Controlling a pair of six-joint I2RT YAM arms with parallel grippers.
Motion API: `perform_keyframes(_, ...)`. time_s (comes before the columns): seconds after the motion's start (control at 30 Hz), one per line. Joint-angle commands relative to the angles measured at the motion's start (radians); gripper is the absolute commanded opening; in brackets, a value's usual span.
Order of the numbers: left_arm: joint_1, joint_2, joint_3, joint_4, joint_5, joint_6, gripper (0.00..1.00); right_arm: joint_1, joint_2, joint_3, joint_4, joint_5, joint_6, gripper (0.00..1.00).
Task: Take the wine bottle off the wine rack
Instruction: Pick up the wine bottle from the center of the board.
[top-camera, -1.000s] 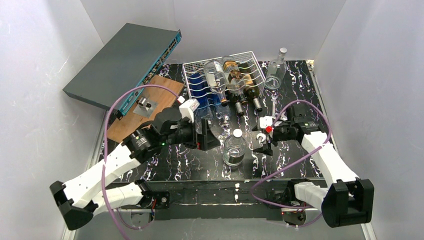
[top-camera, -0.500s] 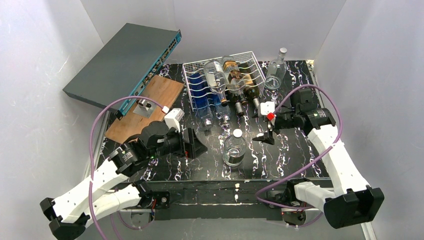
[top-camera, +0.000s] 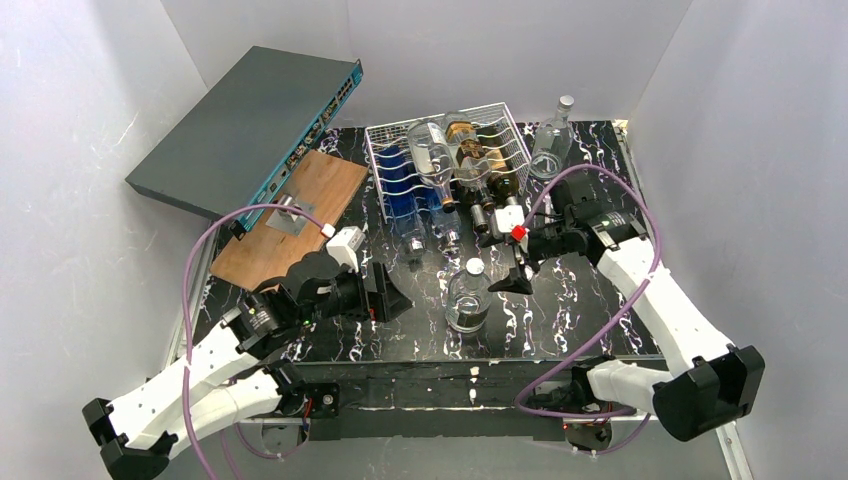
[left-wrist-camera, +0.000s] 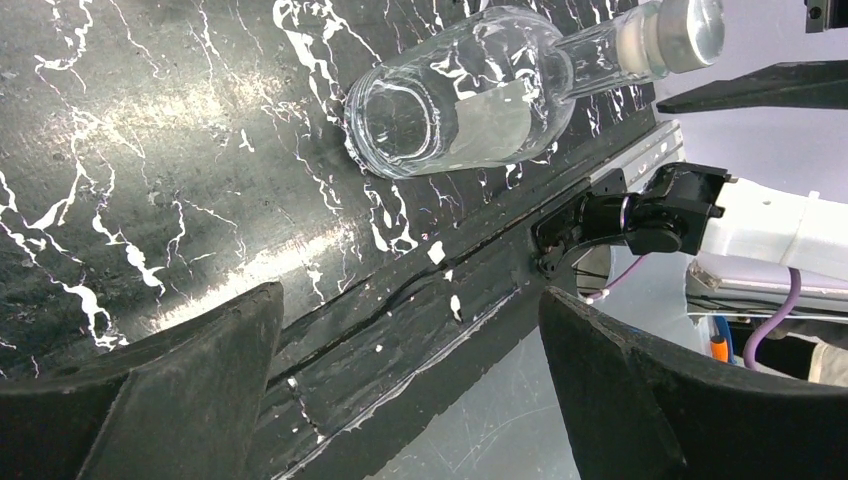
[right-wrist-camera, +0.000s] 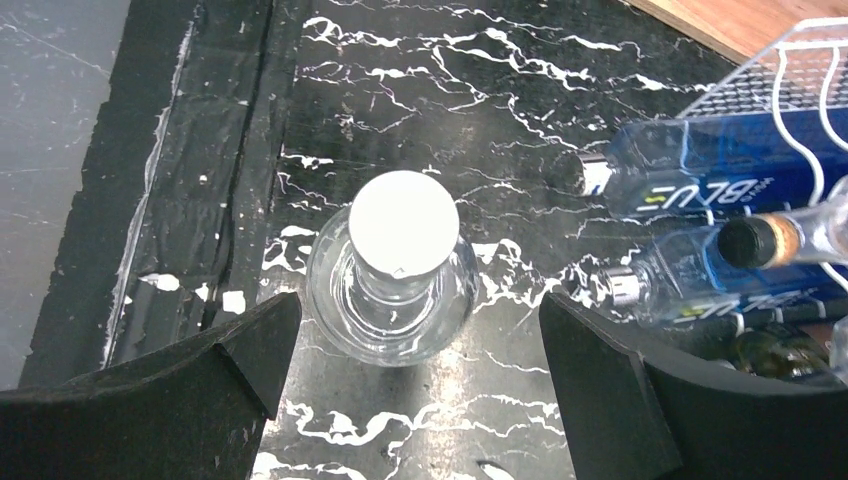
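The wine rack (top-camera: 390, 138) sits at the far middle of the black marbled table (top-camera: 585, 310) with several bottles lying in its cradles, necks pointing toward the near edge. Blue bottles (top-camera: 402, 175) fill the left cradles, a clear one lies in the middle, and the dark wine bottle (top-camera: 503, 181) rests in a right-hand cradle, touched by neither arm. The right jaws are spread wide and grasp nothing. They hang just in front of the rack's near edge, close to the dark necks, and the right wrist view looks straight down between them onto the white cap of a clear bottle (right-wrist-camera: 403, 222) standing upright on the table. The left jaws are also released and empty, raised over the near-left part of the table and pointing at that same upright bottle from the side. A second clear bottle (top-camera: 552, 143) stands just right of the rack. To the left lie a wooden board (top-camera: 300, 195) and a grey network switch (top-camera: 240, 125) tilted against the wall.
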Motion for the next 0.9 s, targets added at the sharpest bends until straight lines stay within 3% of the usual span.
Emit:
perform_keyframes(0.0,0.006,-0.015,-0.021,0.031,-0.017,-0.032,0.98,0.050,0.022,0.020,0.061,-0.019,0.038,0.98)
perform_keyframes(0.4,0.006,-0.045,-0.061,0.066,0.000,-0.071,0.98,0.150,0.104,0.020,0.134,0.022,0.086,0.96)
perform_keyframes(0.87,0.006,-0.092,-0.109,0.074,-0.005,-0.091,0.98,0.175,0.109,-0.010,0.171,0.051,0.103,0.66)
